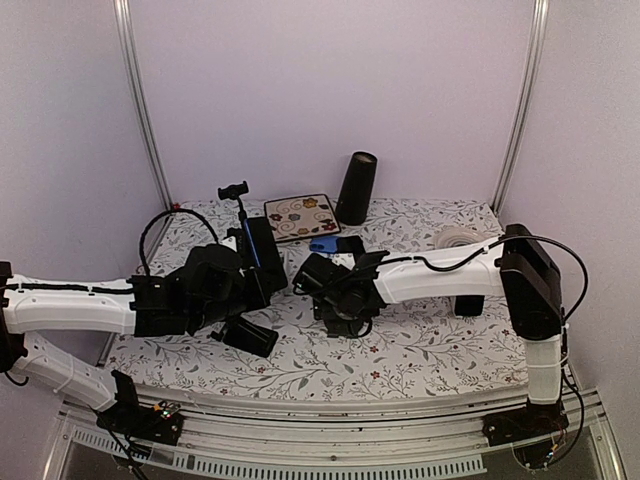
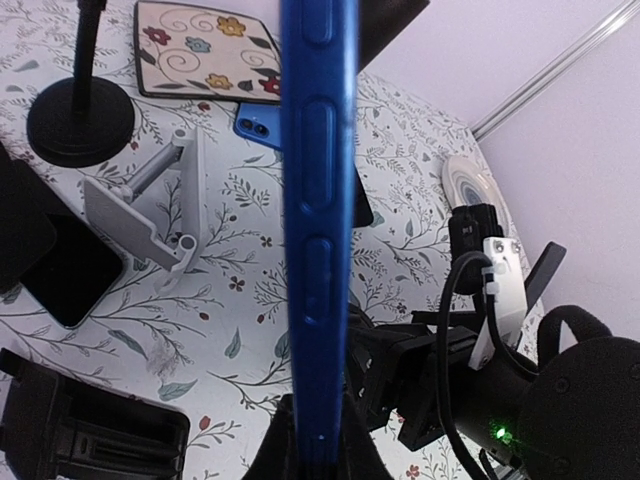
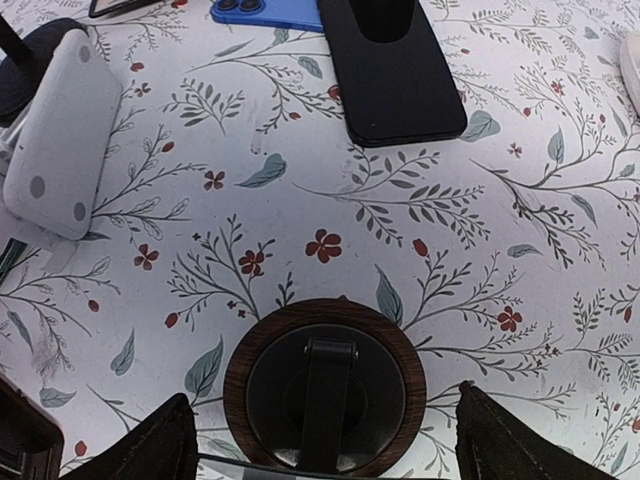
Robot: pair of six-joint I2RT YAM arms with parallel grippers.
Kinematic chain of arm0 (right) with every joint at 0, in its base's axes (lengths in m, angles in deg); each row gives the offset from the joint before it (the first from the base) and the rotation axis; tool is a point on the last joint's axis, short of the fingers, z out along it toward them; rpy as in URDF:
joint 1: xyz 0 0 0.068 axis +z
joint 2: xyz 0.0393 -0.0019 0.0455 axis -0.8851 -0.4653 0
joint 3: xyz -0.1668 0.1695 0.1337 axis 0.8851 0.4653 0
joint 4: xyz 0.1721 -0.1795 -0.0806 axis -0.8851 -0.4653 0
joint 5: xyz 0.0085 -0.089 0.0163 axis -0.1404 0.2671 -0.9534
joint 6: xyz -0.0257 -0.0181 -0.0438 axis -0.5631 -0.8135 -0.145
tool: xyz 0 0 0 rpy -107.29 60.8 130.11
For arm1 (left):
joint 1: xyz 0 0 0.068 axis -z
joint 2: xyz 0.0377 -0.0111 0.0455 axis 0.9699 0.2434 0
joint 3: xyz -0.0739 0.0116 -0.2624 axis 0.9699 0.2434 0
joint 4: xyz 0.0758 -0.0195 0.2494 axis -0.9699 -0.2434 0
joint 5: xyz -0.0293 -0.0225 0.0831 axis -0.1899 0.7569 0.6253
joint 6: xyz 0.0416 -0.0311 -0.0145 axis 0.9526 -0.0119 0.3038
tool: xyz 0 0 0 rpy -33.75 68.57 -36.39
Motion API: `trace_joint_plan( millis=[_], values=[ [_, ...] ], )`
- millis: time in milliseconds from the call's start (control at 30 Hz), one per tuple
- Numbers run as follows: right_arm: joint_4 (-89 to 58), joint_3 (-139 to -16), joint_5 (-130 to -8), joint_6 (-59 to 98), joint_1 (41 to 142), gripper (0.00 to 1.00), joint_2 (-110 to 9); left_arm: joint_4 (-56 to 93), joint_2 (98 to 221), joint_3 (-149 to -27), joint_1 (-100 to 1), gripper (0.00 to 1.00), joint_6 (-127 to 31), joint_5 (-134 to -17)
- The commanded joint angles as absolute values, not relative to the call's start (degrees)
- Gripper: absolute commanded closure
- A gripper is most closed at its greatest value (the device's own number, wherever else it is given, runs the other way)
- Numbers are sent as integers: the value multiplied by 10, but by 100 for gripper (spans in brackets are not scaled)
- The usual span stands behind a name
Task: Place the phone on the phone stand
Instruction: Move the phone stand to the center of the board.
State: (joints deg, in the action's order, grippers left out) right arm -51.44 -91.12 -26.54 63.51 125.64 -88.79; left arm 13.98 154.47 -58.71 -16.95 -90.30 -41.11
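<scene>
**Phone lifted, not yet on a stand**

Left tool (image 2: 312, 455) is clamped tight on the phone (image 2: 312, 200). It grips the lower end, with the blue edge toward the wrist camera, and holds the phone upright clear of the table (image 2: 420, 200).

Right tool (image 3: 325, 440) has its jaws spread wide and holds nothing. It has one finger on either side of the round stand (image 3: 325, 385), with no contact that I can see.

A white stand (image 2: 150, 210) sits on the table just left of the held phone. A black phone (image 3: 390, 70) and a spare blue phone (image 3: 265, 12) lie flat beyond.

My read is that this is the carry phase. I cannot tell which stand is the target, though the right tool's pose suggests it is there to brace the round one.

Next I need to turn the phone face-out, lower its bottom edge into the cradle, and release only once it is seated. The main risk is the stand tipping.
</scene>
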Motion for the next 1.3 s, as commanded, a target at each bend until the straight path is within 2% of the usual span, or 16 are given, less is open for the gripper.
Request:
trace_joint_plan(
  millis=[0, 167, 400, 600, 900, 1267],
  values=[
    [-556, -936, -239, 671, 1259, 12, -909, 169, 1530, -584, -176, 100, -901, -400],
    [-561, -947, -237, 672, 1259, 19, -920, 171, 1532, -584, -176, 100, -902, -402],
    [-564, -946, -230, 656, 1259, 34, -922, 175, 1533, -582, -176, 100, -903, -404],
    [-522, -899, -229, 622, 1258, 45, -886, 177, 1537, -583, -176, 100, -903, -408],
    [-404, -754, -240, 518, 1225, 50, -769, 185, 1549, -590, -175, 100, -893, -421],
    [-325, -643, -279, 436, 1141, 49, -691, 202, 1577, -604, -173, 100, -886, -439]
  ],
)
